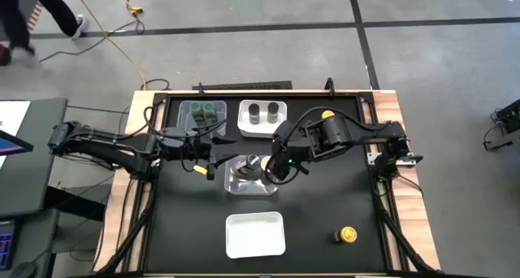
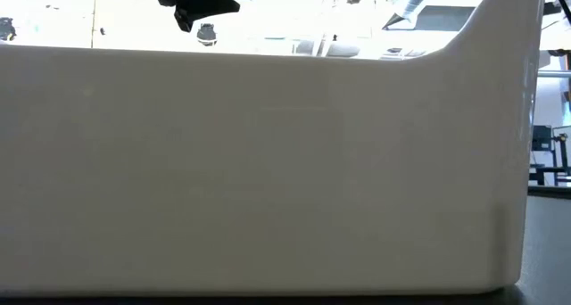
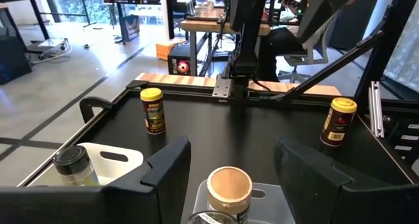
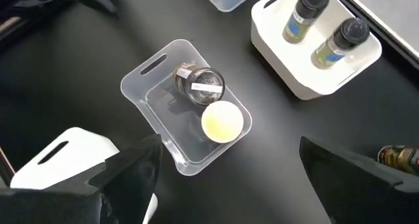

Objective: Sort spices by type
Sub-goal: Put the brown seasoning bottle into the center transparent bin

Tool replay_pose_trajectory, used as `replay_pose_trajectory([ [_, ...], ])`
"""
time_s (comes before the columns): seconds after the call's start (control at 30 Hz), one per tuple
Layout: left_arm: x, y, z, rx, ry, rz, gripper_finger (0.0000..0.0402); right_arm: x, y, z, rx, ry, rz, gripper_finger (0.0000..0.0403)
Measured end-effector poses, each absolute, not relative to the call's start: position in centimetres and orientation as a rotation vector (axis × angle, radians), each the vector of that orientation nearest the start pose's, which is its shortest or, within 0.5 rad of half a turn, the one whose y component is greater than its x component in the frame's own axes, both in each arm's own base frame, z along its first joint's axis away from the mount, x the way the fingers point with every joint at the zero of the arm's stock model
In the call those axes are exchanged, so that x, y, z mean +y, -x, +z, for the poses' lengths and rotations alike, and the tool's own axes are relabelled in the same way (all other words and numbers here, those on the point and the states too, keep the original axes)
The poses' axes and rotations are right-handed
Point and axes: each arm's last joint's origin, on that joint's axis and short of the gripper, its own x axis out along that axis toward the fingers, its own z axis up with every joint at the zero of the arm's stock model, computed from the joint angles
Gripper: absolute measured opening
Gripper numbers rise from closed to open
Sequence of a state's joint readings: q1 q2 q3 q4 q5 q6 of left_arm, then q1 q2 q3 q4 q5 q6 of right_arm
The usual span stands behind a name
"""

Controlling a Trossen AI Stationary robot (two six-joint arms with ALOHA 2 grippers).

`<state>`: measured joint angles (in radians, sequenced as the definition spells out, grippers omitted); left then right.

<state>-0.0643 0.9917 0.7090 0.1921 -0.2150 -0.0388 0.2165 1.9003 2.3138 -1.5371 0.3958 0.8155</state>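
Note:
A clear tray (image 1: 237, 186) stands at mid-table. In it a tan-lidded spice jar (image 4: 222, 121) stands upright, and a second jar (image 4: 198, 84) lies tipped against it on its left side. My left gripper (image 1: 214, 167) hangs level above the table just left of this tray, open, with nothing between its fingers (image 3: 167, 164). My right gripper (image 1: 273, 171) slants down over the tray's right end, wide open (image 4: 226, 178) and holding nothing. Two green-lidded jars (image 1: 203, 111) stand in the far clear tray. Two dark-lidded jars (image 1: 263, 111) stand in the far white tray.
One yellow-lidded jar (image 1: 327, 114) stands on the bare table at the far right, another (image 1: 347, 235) at the near right. A white tray (image 1: 254, 234) sits near the front edge. Its wall (image 2: 268, 162) blocks almost the whole low view.

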Motion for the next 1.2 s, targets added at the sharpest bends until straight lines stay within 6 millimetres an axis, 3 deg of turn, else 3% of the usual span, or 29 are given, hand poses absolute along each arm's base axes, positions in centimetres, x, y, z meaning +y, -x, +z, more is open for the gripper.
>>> replay_pose_trajectory([
  [0.17, -0.8, -22.3, 30.5, 0.086, 0.032, 0.153, 0.0204, 6.4, -34.4, 42.1, 0.912, -0.382, -0.556, 0.0385],
  [0.37, -0.8, -22.3, 30.5, 0.091, -0.006, 0.153, 0.0204, 5.0, -34.8, 42.2, 0.905, -0.354, -0.558, 0.0385],
  [0.5, -0.8, -21.2, 30.8, 0.118, -0.020, 0.147, 0.0204, 3.9, -35.6, 42.5, 0.855, -0.312, -0.526, 0.0385],
  [0.63, -0.7, -19.2, 31.4, 0.128, -0.017, 0.147, 0.0204, 3.1, -37.0, 42.0, 0.876, -0.120, -0.432, 0.0385],
  [0.93, -0.4, -14.6, 29.5, 0.104, 0.057, 0.151, 0.0204, 2.5, -42.9, 35.5, 1.028, -0.025, -0.268, 0.0385],
  [1.2, -0.3, -13.1, 27.3, 0.111, 0.128, 0.154, 0.0204, 2.7, -45.7, 30.0, 1.181, 0.033, -0.143, 0.0385],
])
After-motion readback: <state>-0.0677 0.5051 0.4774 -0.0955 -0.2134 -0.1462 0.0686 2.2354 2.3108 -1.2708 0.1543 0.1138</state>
